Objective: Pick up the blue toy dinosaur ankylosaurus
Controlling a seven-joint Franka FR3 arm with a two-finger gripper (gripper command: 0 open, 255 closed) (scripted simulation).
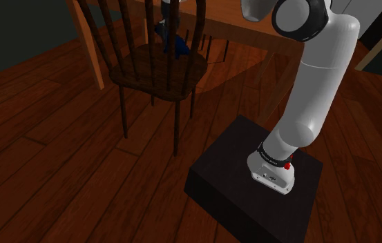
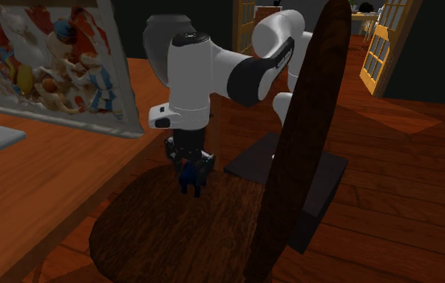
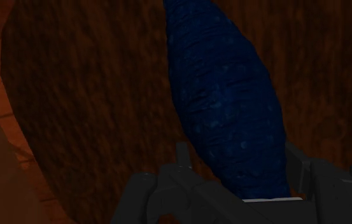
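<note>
The jaws clasp the blue dinosaur (image 3: 228, 102) above the chair seat (image 3: 91, 95)

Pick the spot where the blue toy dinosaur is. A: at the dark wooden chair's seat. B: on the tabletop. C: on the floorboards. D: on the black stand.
A: the blue toy dinosaur is at the dark wooden chair seat, directly beneath the black hand.
</note>
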